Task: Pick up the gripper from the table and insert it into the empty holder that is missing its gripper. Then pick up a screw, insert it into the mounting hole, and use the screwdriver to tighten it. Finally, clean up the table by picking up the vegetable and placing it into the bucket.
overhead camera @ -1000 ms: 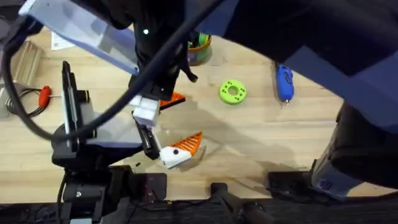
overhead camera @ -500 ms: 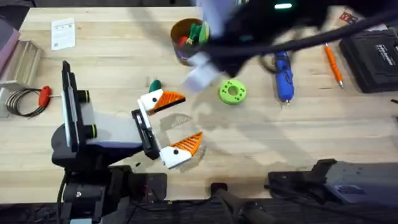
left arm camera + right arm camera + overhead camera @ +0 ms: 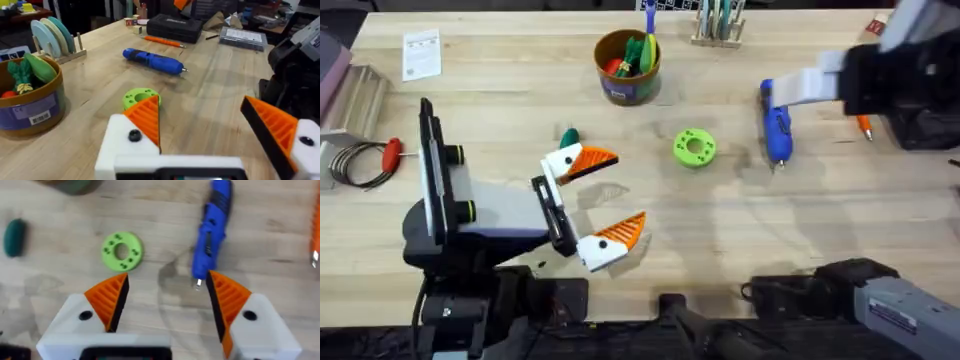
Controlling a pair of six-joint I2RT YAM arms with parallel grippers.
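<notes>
tabletop: screwdriver (image 3: 776,126) lengthwise, tip seemingly toward bases.

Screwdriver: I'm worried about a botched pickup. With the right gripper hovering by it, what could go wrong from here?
The screwdriver lies off-centre, its metal tip beside one pad of the open right gripper. Closing there may pinch only the tip or roll it away. The slim orange tool lies nearby and could get knocked.
</notes>
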